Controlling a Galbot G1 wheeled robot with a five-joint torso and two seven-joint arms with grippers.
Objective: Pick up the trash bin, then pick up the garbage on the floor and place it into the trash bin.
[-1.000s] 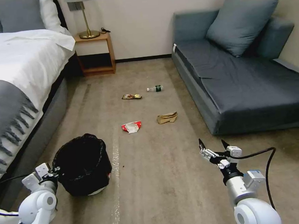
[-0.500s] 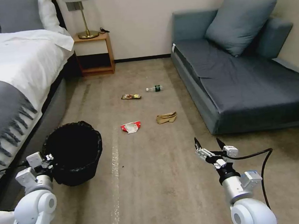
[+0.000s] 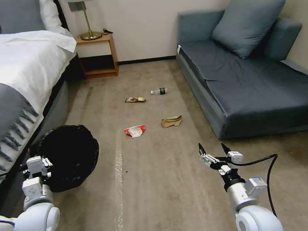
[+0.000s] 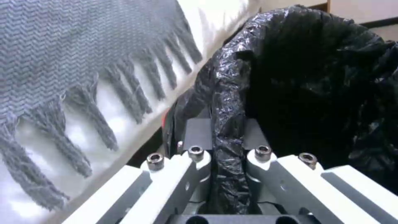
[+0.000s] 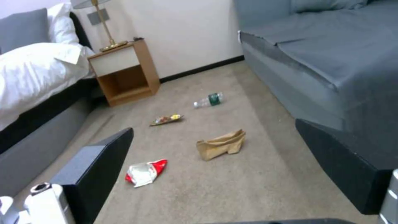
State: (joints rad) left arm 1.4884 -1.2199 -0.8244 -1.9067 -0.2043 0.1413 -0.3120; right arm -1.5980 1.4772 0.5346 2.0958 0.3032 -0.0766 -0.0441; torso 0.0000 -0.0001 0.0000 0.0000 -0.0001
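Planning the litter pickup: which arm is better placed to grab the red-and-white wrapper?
Probably the right. The right gripper is open and free, facing the wrapper; the left gripper is clamped on the trash bin rim.

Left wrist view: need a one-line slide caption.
Left gripper pinches the bag-lined rim of the trash bin, beside the bed's fringed grey blanket.

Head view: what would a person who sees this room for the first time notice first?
Probably the trash bin, lined with a black bag, tilted beside the bed, its rim pinched by the left gripper. Next, the litter on the carpet between bed and sofa: a red-and-white wrapper, a brown paper bag, a flat snack wrapper and a small bottle. The right gripper hangs open over the carpet.
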